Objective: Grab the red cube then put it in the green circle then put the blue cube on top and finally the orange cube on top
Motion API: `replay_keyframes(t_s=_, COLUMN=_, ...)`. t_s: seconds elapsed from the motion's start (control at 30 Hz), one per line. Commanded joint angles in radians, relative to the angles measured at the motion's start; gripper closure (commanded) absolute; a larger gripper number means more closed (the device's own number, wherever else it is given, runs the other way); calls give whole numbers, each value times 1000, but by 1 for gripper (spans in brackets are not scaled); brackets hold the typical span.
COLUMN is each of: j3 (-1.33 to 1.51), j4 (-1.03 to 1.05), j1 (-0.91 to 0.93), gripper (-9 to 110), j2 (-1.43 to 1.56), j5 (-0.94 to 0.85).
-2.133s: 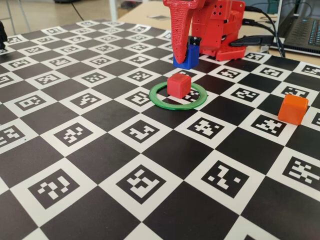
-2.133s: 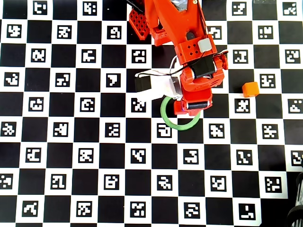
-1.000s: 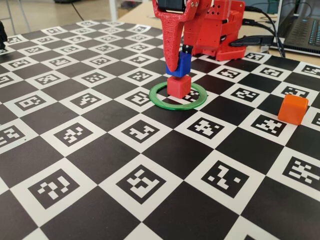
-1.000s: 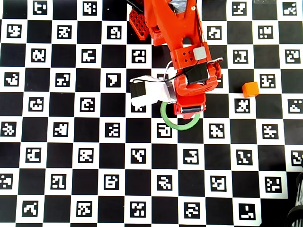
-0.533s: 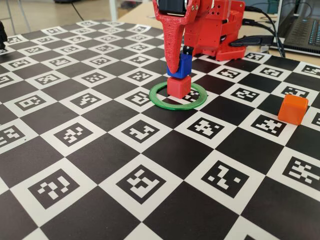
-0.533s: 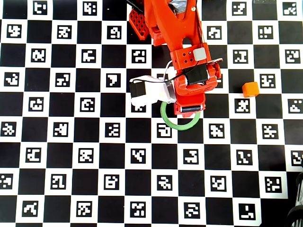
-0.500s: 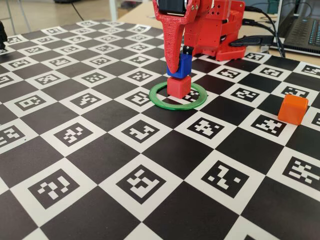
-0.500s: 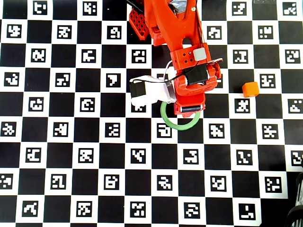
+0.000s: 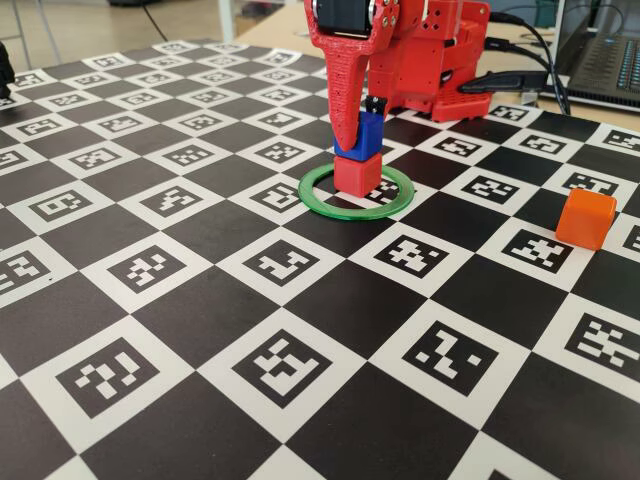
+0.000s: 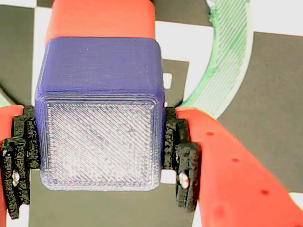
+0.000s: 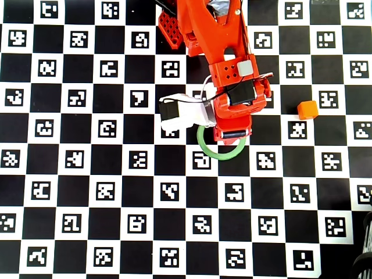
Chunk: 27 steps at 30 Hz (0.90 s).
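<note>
Fixed view: fingers (image 9: 357, 143) clamping the blue cube (image 9: 364, 137), which is sitting on the red cube (image 9: 357, 173) inside the green circle (image 9: 330, 204); orange cube (image 9: 586, 218) lying well apart at right on the checkered surface (image 9: 200, 300).

Wrist view: black pads (image 10: 182, 161) pressing both sides of the blue cube (image 10: 99, 123), red cube (image 10: 102, 21) showing behind it.

Overhead view: arm covering the stack, green circle (image 11: 218, 154) partly showing, orange cube (image 11: 307, 109) sitting off to the right.

Checkerboard mat (image 9: 330, 300) with square marker codes, laptop (image 9: 600, 60), black cables (image 9: 530, 45) behind
</note>
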Motion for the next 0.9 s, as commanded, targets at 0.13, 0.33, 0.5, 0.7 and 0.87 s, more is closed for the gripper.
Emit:
replay_keyframes(t_s=0.13, j3=-12, j4=-9, j1=6, gripper=92, j2=6, j5=2)
replay_keyframes(t_s=0.33, j3=-9, j4=-8, j1=6, gripper=90, j2=6, j5=-6)
replay_keyframes(t_s=0.5, j3=-8, j4=-9, j1=6, gripper=77, j2=9, j5=-9)
replay_keyframes(t_s=0.7, j3=-9, j4=-3, j1=8, gripper=72, j2=11, j5=20)
replay_keyframes(t_s=0.87, j3=-46, j4=44, j1=14, gripper=69, j2=14, j5=34)
